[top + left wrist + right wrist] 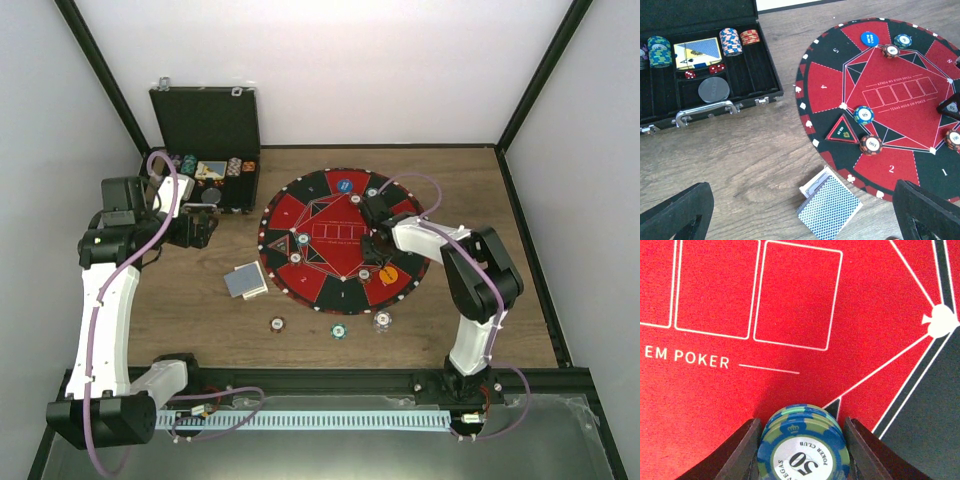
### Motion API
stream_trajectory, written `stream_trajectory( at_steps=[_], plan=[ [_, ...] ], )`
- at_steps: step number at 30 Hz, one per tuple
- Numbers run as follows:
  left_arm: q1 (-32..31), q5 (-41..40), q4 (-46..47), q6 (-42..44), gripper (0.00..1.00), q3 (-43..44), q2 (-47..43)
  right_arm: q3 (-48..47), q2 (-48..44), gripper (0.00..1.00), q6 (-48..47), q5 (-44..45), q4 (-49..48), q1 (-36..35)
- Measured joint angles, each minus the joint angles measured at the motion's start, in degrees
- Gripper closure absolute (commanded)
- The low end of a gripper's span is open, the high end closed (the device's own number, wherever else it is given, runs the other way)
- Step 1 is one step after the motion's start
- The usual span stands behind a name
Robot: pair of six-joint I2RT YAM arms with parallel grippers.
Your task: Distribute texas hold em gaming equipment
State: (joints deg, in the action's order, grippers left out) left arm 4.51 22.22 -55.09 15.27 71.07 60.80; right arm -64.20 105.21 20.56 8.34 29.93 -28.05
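My right gripper [801, 440] is shut on a small stack of blue-green "50" chips [802, 450], low over the red centre of the round poker mat [300, 205]. In the top view it [372, 246] is at the mat's right half. My left gripper [801, 190] is wide open and empty, above the wood left of the mat. A deck of blue-backed cards [832, 207] lies below it, also seen in the top view [245, 281]. A blue disc [344, 185] and an orange disc [389, 273] lie on the mat, with several chips [863, 114].
The open black case [205, 125] stands at the back left with chip stacks [731, 41], a card deck [697, 52], red dice [716, 68] and a black disc [714, 90]. Three chips [339, 330] lie on the wood in front of the mat. A triangular marker [842, 131] lies on the mat.
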Motion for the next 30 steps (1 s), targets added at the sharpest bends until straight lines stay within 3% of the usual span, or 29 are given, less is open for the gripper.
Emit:
stream_trajectory(
  at_steps=[3, 6, 9, 21, 26, 30],
  plan=[
    [0.0, 0.0, 0.0, 0.0, 0.0, 0.0, -0.35, 1.38, -0.98, 0.57, 0.28, -0.26, -1.11, 0.0],
    [0.0, 0.2, 0.0, 0.0, 0.0, 0.0, -0.72, 2.25, -1.68, 0.38, 0.48, -0.42, -1.2, 0.0],
    [0.0, 0.46, 0.0, -0.02, 0.0, 0.0, -0.76, 2.34, -1.77, 0.28, 0.85, -0.35, -0.87, 0.0],
    [0.0, 0.55, 0.0, 0.0, 0.0, -0.02, -0.9, 1.79, -3.76, 0.18, 1.57, 0.74, 3.74, -0.09],
    [0.02, 0.61, 0.0, 0.04, 0.0, -0.02, -0.9, 1.9, -14.08, 0.15, 4.5, 3.32, 8.31, -2.62],
    [0.0, 0.92, 0.13, -0.02, 0.0, -0.04, -0.9, 5.01, -23.06, 0.14, 9.99, 4.28, 10.49, -10.05]
  ],
)
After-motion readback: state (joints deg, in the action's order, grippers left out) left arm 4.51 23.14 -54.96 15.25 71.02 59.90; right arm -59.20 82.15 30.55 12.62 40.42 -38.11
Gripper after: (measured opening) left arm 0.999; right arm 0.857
